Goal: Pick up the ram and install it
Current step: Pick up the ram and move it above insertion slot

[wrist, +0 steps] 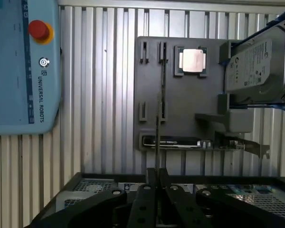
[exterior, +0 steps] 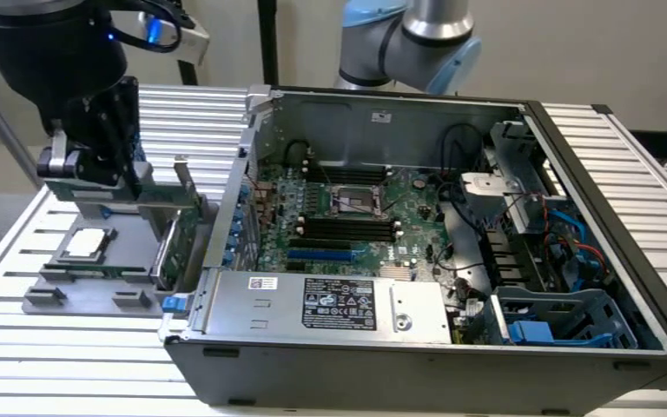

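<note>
Gripper [wrist: 156, 175] clamps the ram [wrist: 156, 137] edge-on above the tray [wrist: 185, 104]; processor [wrist: 192, 60], hard drive [wrist: 254, 66] and card [wrist: 173, 142] sit there, open case [exterior: 426, 369] just beside, pendant [wrist: 19, 66] apart

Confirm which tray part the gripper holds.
The ram, the thin stick edge-on in the gripper; chip, hard drive and card sit on the tray.

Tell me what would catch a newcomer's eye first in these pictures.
The open computer case dominates the exterior view's middle and right, its green motherboard laid bare. At the exterior view's left the gripper hangs over a gray tray, its fingers apparently shut on the thin ram stick. The tray also holds a silver processor chip and a hard drive.
</note>
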{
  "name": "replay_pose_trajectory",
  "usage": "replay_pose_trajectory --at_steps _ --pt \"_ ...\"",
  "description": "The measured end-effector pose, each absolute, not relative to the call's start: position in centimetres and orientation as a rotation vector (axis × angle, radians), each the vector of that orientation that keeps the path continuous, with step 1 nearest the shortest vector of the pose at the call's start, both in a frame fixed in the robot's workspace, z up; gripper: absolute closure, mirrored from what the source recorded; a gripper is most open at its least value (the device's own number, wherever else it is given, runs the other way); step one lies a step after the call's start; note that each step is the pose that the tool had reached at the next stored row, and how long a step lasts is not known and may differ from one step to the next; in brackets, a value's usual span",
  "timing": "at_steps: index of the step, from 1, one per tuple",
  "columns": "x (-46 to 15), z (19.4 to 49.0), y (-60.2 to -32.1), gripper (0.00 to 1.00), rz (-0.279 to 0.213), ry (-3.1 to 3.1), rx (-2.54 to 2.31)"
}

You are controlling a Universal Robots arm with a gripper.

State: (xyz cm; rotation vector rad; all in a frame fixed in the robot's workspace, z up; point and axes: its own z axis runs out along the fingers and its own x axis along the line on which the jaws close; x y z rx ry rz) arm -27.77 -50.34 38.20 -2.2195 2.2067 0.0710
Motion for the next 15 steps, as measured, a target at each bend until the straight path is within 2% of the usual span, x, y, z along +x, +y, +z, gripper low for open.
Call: replay_pose_trajectory --at_steps 15 --pt "-20.9 38.7 -50.3 1.00 0.074 2.206 -2.218"
